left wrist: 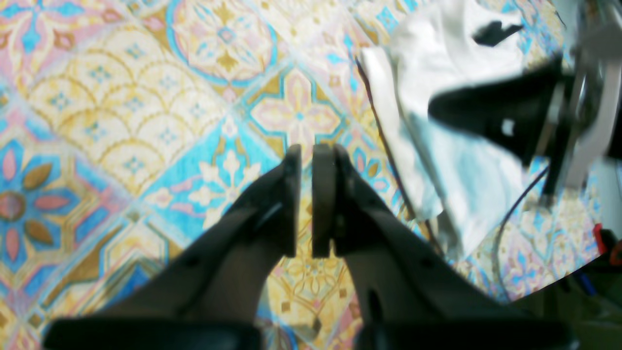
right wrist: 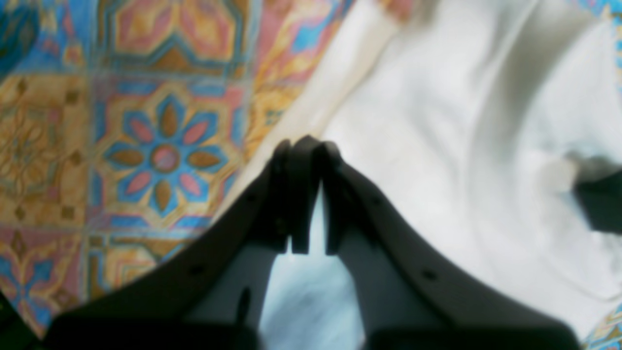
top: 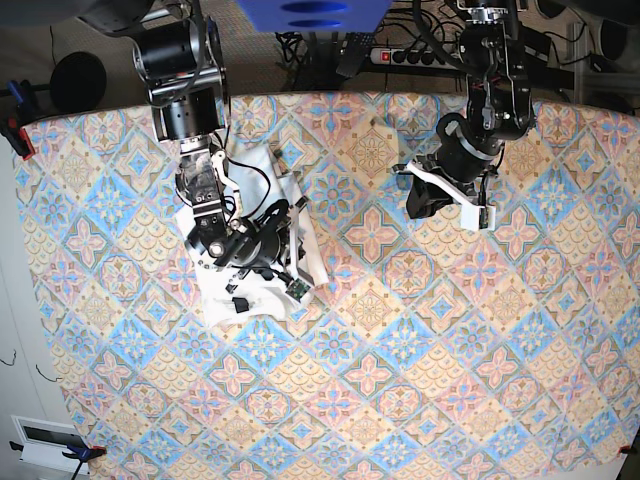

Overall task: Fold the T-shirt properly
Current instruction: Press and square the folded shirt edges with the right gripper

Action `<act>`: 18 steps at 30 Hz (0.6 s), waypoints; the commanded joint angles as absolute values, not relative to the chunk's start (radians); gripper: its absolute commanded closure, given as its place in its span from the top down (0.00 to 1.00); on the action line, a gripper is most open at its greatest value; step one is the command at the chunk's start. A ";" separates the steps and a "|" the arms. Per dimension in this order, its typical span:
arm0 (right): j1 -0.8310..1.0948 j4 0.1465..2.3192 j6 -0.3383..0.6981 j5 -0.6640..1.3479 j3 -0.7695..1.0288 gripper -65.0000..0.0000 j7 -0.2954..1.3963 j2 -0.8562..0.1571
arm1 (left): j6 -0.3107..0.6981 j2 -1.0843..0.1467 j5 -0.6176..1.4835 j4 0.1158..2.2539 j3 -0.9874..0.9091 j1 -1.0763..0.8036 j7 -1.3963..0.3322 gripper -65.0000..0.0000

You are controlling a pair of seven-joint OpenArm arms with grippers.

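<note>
Lying on the counter [top: 400, 400], on the patterned tile-print cloth [top: 420, 340], is the T-shirt [top: 255, 295]: a white, bunched, roughly folded bundle at base-view left, approx mid-height. Plain white side up; no print visible. Small dark tag [top: 239, 302] on the fabric near the bundle's lower edge.

R arm reaches down from top-left of base view, w/ its wrist directly over the shirt. R gripper [right wrist: 303, 146]: jaws closed, tips together at the shirt's edge where white fabric meets the patterned cloth. Wrist view too blurred to tell whether a fold is pinched betw. the tips or they only rest against it; no fabric seen lifted.

L arm sits at base-view upper right, well apart from the shirt, over bare patterned cloth. L gripper [left wrist: 311, 150]: jaws nearly together, only a thin slit betw. the pads, nothing in it. Holds nothing.

L wrist view also shows the shirt at upper right of frame, w/ the R arm's dark body across it and a thin dark cable running along the shirt's near edge. Dark tag visible there too, near frame top.

Power strip and cables sit beyond the counter's left edge.
</note>
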State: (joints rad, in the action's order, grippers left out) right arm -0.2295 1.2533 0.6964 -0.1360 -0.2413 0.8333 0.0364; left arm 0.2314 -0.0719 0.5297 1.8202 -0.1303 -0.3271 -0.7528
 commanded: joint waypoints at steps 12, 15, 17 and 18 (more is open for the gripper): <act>-0.294 0.900 0.698 -0.128 -0.240 0.06 0.573 0.050 | 0.236 -0.074 0.628 1.845 -0.131 -0.332 -0.734 0.04; -0.309 0.868 0.698 -0.128 -0.237 0.06 0.549 0.047 | 0.236 -0.074 0.633 1.845 -0.131 -0.332 -0.734 0.04; -0.311 0.866 0.698 -0.128 -0.202 0.06 0.544 0.044 | 0.236 -0.074 0.633 1.845 -0.131 -0.332 -0.734 0.04; -0.312 0.866 0.698 -0.128 -0.176 0.06 0.544 0.042 | 0.236 -0.074 0.633 1.845 -0.131 -0.332 -0.734 0.04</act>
